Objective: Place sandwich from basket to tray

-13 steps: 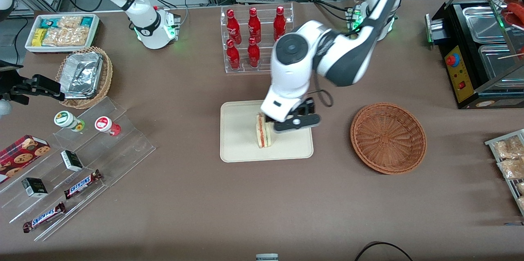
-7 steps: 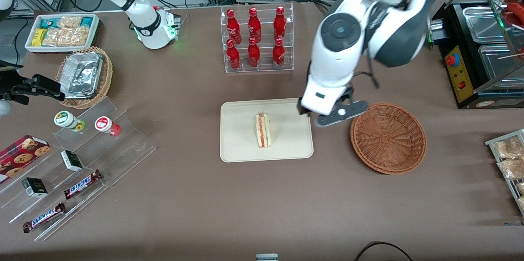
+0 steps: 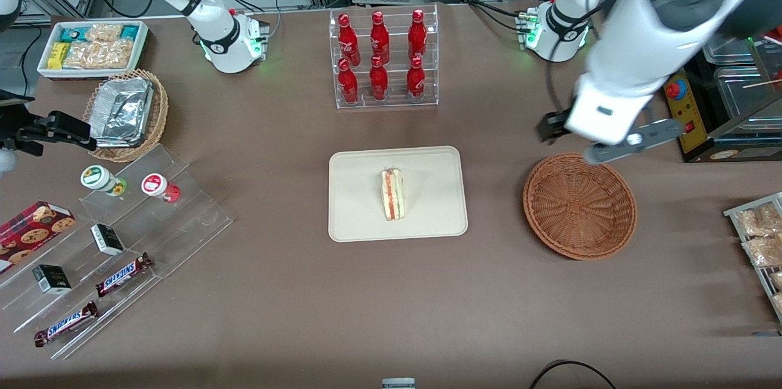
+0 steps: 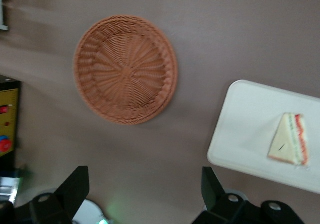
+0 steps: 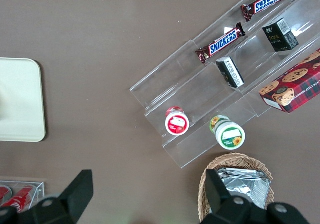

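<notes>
The sandwich [image 3: 393, 195] stands on edge on the cream tray [image 3: 360, 193] in the middle of the table, with nothing touching it. Beside the tray, toward the working arm's end, sits the reddish-brown wicker basket [image 3: 579, 206] with nothing in it. My left gripper [image 4: 144, 190] is open and holds nothing between its black fingers [image 4: 75, 188]. It hangs high over the brown table, just farther from the front camera than the basket, under the white hand [image 3: 605, 113]. The left wrist view takes in the basket [image 4: 125, 69], the tray [image 4: 255, 129] and the sandwich [image 4: 289, 145] together.
A clear rack of red cola bottles [image 3: 383, 59] stands farther from the front camera than the tray. A black appliance [image 3: 702, 90] and a snack rack [image 3: 760, 236] flank the basket. Acrylic steps with candy bars [image 3: 116, 236] and a foil-tray basket [image 3: 125, 114] lie toward the parked arm's end.
The gripper let go of the sandwich on the tray, rose, and swung away past the basket toward the working arm's end. The sandwich stayed put.
</notes>
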